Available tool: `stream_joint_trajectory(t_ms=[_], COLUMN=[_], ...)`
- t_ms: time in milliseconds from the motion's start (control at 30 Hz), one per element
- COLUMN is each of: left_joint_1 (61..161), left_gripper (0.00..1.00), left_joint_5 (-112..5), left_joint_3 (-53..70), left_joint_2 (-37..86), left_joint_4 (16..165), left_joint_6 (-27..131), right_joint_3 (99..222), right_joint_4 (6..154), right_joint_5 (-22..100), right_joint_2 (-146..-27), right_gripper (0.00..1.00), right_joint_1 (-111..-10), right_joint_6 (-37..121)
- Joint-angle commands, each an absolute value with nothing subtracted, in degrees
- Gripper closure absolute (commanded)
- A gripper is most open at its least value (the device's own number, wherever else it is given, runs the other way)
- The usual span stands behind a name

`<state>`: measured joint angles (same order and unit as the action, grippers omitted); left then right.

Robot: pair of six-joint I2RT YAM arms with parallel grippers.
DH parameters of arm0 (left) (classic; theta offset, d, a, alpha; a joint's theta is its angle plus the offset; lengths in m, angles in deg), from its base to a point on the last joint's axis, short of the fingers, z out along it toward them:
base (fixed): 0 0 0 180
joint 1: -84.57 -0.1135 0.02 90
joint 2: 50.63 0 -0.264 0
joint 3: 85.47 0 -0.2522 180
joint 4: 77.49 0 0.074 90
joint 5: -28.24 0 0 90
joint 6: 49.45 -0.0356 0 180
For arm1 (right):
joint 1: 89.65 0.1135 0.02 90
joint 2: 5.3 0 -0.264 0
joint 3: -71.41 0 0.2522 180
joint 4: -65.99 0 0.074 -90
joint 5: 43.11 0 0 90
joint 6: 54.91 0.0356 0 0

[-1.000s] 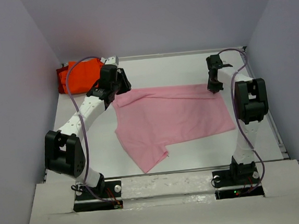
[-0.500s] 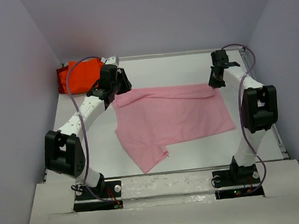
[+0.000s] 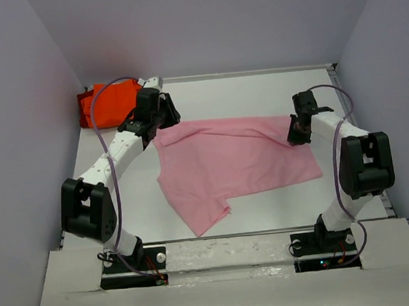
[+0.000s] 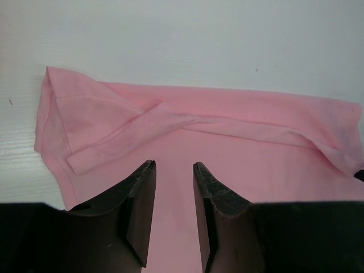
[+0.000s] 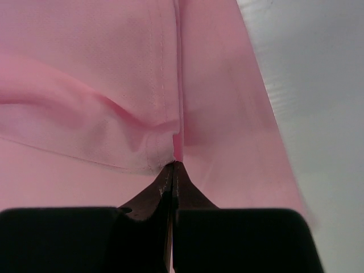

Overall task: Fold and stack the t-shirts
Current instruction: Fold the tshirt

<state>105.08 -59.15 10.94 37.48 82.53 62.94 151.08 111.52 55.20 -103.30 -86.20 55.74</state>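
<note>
left gripper (image 4: 173, 170) stood partly parted, nothing between its fingers | pink t-shirt (image 4: 227, 165) lay spread beneath and ahead of it | right gripper (image 5: 173, 165) was closed tight, tips pinching that shirt's folded edge (cloth puckered toward them) | orange t-shirts (image 3: 110, 102) were heaped near the left gripper, beyond it to its left, on the table (image 3: 256, 91)

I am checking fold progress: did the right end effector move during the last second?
Yes. The right end effector moved away from the table's far edge, toward the near side.
</note>
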Motion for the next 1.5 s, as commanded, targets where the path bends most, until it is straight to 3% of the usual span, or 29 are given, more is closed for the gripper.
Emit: stream_joint_trajectory(t_ms=[0, 133, 233, 533, 867, 1467], left_joint_1=[104.7, 104.3, 104.3, 104.3, 104.0, 103.8], left_gripper=[0.58, 0.58, 0.58, 0.58, 0.58, 0.58], left_joint_5=[-58.0, -56.9, -56.7, -56.8, -56.8, -57.8], left_joint_3=[11.1, 11.2, 11.2, 11.2, 11.2, 11.1], left_joint_2=[35.9, 36.0, 35.9, 35.9, 36.1, 38.2], left_joint_4=[84.2, 84.4, 84.4, 84.5, 84.5, 83.8], left_joint_6=[63.1, 63.4, 63.5, 63.1, 63.0, 62.8], right_joint_3=[147.2, 145.6, 147.6, 157.2, 168.9, 189.4], right_joint_4=[109.1, 110.0, 110.8, 113.4, 113.4, 121.3], right_joint_5=[53.7, 54.5, 54.6, 54.7, 55.9, 60.4], right_joint_2=[-97.2, -94.4, -94.1, -97.0, -116.3, -135.5], right_gripper=[1.00, 0.99, 0.77, 0.67, 0.68, 0.69], right_joint_1=[-85.9, -85.9, -85.9, -85.9, -85.9, -86.4], right_joint_6=[56.5, 56.4, 55.8, 55.1, 55.9, 54.0])
